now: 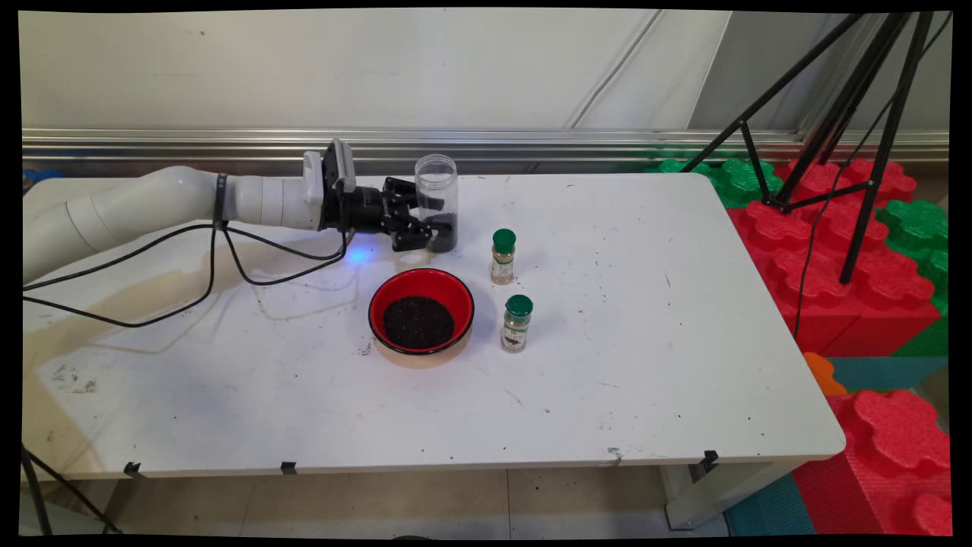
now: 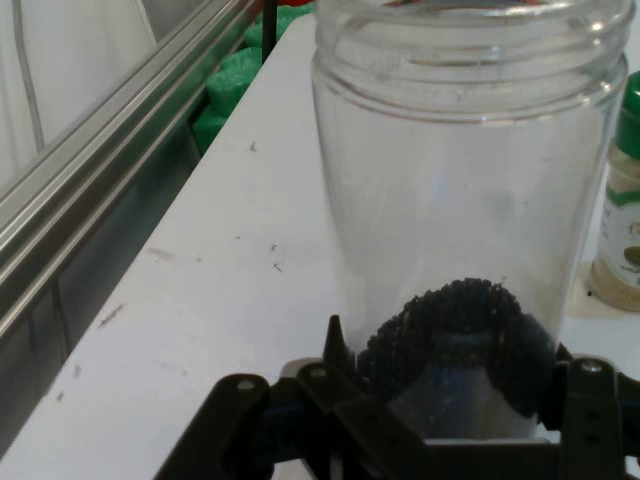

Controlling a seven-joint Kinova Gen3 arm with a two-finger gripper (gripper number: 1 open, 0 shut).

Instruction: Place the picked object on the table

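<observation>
A clear, lidless plastic jar stands upright near the table's far edge, with a small heap of dark grains at its bottom. My gripper reaches in level from the left and is shut on the jar's lower part, one finger on each side. In the hand view the jar fills the frame between the fingers, and the gripper clasps it level with the grains. In front of the jar sits a red bowl holding dark grains.
Two green-capped spice bottles stand right of the bowl, one at the back and one nearer; the back one shows in the hand view. Black cables trail over the table's left. Red and green foam blocks and a black tripod stand beyond the right edge.
</observation>
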